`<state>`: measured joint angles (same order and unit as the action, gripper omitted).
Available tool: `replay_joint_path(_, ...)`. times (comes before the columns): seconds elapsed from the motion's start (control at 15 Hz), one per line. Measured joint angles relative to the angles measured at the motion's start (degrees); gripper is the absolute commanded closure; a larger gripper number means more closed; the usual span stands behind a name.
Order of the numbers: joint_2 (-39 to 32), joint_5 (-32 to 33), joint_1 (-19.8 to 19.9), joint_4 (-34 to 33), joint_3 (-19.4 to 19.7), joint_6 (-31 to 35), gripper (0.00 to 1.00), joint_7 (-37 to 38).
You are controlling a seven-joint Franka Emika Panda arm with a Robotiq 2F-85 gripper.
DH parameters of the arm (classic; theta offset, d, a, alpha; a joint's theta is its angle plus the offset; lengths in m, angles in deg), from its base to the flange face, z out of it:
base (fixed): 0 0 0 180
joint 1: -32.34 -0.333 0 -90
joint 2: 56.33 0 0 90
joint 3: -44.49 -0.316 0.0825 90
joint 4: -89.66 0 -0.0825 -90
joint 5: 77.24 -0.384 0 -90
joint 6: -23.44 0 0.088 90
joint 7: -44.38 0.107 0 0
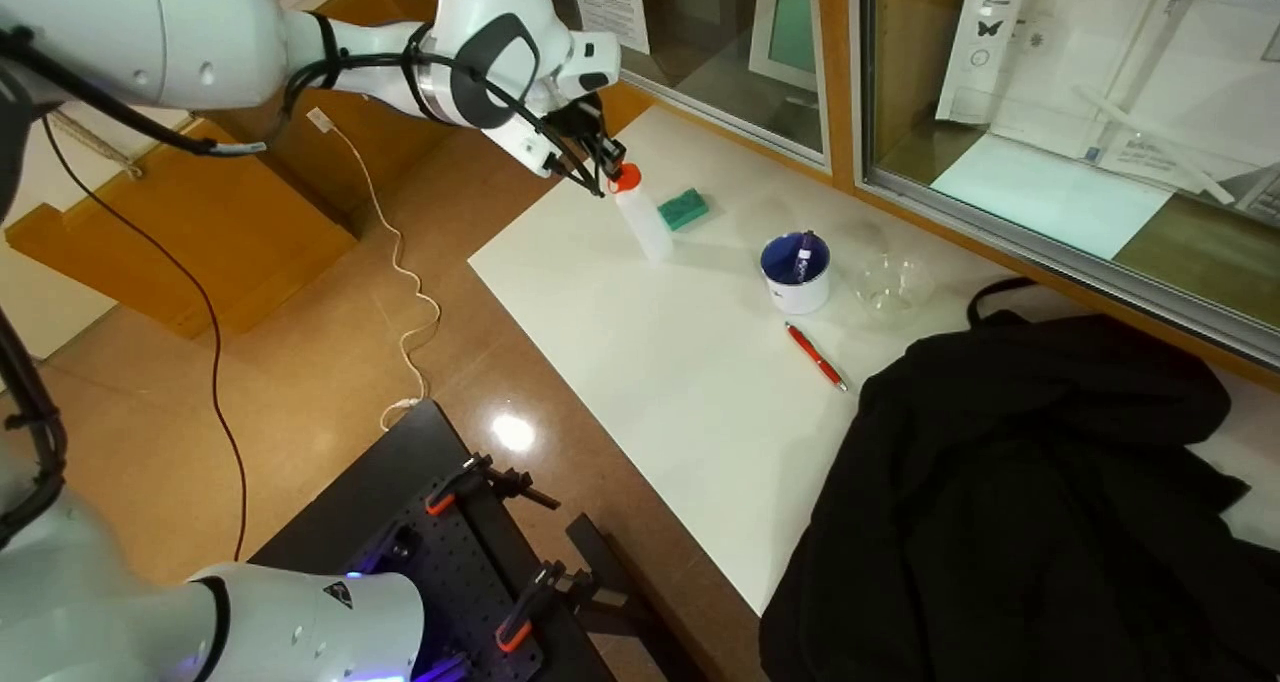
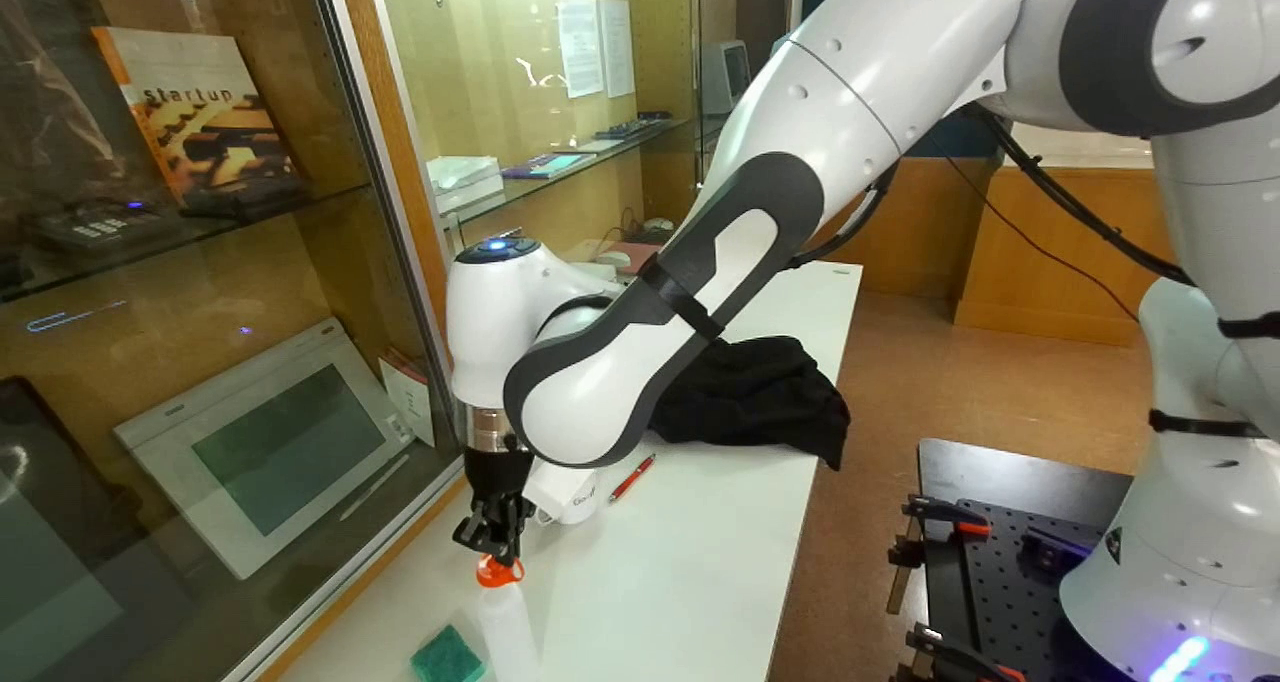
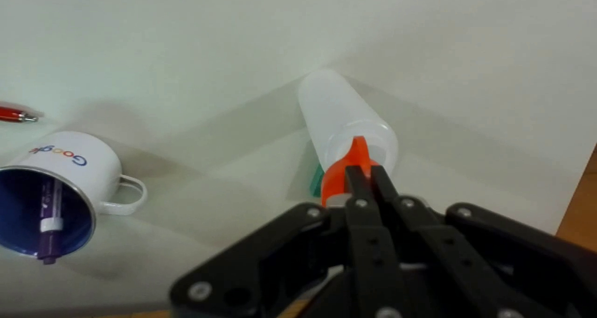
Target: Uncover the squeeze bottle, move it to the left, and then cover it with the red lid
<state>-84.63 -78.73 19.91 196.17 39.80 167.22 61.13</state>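
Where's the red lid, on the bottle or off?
On: in both exterior views the red lid sits atop the squeeze bottle. Tightness unclear.

Smooth plastic squeeze bottle (image 3: 338, 110), plastic red lid (image 3: 336, 176), glossy mug (image 3: 91, 164), matt cloth (image 1: 1040, 492)

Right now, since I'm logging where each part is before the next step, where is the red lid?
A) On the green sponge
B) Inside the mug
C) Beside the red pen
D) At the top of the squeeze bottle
D: in both exterior views the red lid shows as a bright band at the upper end of the pale squeeze bottle.
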Motion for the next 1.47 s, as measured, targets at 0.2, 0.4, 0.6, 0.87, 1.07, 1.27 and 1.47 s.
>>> replay_joint_path(0.2, -0.39, 0.00, -0.06, -1.42, -0.13, -2.19, 0.99, 0.00)
replay_joint_path(0.4, -1.05, 0.01, -0.13, -2.53, -0.28, -3.54, 0.99, -0.01)
replay_joint_path(0.6, -2.13, 0.04, -0.33, -3.45, -0.56, -4.12, 0.99, -0.02)
replay_joint_path(0.87, -3.72, 0.25, -1.00, -4.72, -0.58, -4.43, 0.99, -0.01)
replay_joint_path(1.07, -4.67, 0.55, -1.37, -5.55, -0.56, -4.44, 0.99, -0.01)
replay_joint_path(1.27, -5.03, 0.81, -1.62, -6.18, -0.53, -4.44, 0.62, -0.01)
replay_joint_path(1.47, -5.20, 1.19, -1.74, -6.46, -0.50, -4.48, 0.41, -0.01)
